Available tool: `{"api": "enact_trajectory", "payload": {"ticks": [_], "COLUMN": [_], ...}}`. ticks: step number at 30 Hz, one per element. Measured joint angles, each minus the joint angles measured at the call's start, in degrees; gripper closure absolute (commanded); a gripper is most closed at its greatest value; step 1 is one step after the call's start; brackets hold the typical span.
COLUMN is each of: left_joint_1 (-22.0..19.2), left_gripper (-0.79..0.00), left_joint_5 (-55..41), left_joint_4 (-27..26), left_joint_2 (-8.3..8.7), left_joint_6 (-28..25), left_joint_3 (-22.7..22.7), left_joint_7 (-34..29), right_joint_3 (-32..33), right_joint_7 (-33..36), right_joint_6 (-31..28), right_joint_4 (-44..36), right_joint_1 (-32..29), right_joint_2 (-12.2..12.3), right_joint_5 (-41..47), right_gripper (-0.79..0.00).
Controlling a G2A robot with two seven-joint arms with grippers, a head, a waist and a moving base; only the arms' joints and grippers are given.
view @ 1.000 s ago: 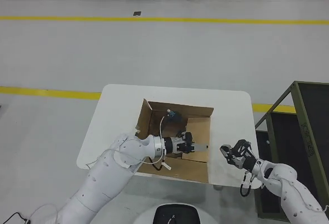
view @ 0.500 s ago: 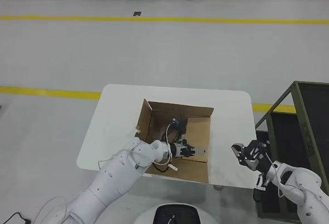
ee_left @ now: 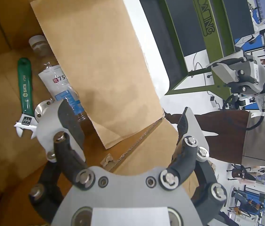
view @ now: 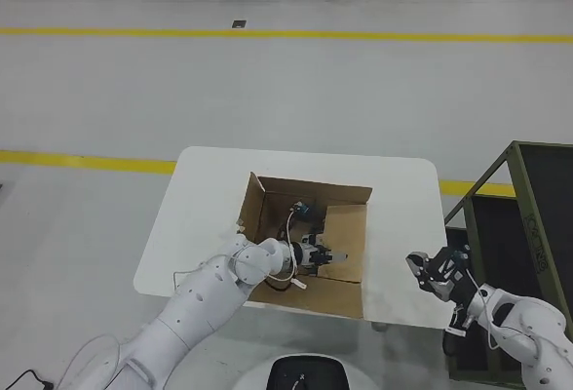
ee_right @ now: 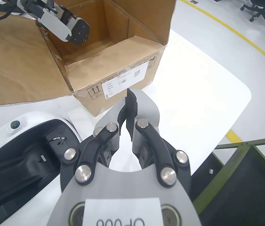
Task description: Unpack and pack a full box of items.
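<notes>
An open cardboard box (view: 350, 222) stands in the middle of the white table (view: 199, 210). My left gripper (view: 327, 256) is inside it, open and empty, its fingers (ee_left: 70, 118) well above the box floor beside an inner flap (ee_left: 99, 66). On the floor lie a green-handled adjustable wrench (ee_left: 25, 97) and a clear plastic bottle (ee_left: 57, 83), the bottle partly under the flap. My right gripper (view: 431, 268) hovers over the table's right edge, outside the box (ee_right: 123, 48), shut with nothing between its fingertips (ee_right: 130, 99).
A dark green cart (view: 535, 234) stands close against the table's right side, next to the right arm. The box's near flap is folded outward toward the near table edge. Bare tabletop (ee_right: 193, 90) lies to the right of the box.
The right arm has drawn back to the right, toward the table's edge. The left gripper has shifted slightly inside the box, staying open.
</notes>
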Motion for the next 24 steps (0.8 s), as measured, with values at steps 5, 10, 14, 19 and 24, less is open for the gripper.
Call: {"api": "enact_trajectory", "payload": {"ticks": [5, 10, 14, 19, 24], "left_joint_1": [0.00, 1.00, 0.86, -0.31, -2.09], "left_gripper": [-0.785, -0.785, -0.785, -0.785, -0.785], "left_joint_5": [0.00, 1.36, 1.39, 0.20, -2.92], "left_joint_4": [0.00, 0.02, 0.91, 5.20, 11.28], "left_joint_2": [0.00, -0.02, -0.53, -1.78, -3.89], "left_joint_6": [0.00, 2.31, 4.83, 4.56, 2.96], "left_joint_3": [0.00, -0.10, -0.29, 0.51, 2.17], "left_joint_7": [0.00, 1.44, 2.35, 3.61, 3.99], "right_joint_3": [1.38, 2.26, 2.48, 2.40, 2.46], "right_joint_7": [0.04, 0.28, 0.31, 0.31, 0.32], "right_joint_6": [0.27, 0.01, -0.28, -0.44, -0.56], "right_joint_4": [-1.03, -2.07, -2.26, -2.39, -2.43], "right_joint_1": [-0.95, -1.71, -1.58, -1.26, -1.22], "right_joint_2": [0.10, 0.16, 0.17, 0.14, 0.13], "right_joint_5": [0.50, 0.93, 1.14, 1.16, 1.02], "right_gripper": [0.000, 0.000, 0.000, 0.000, 0.000]}}
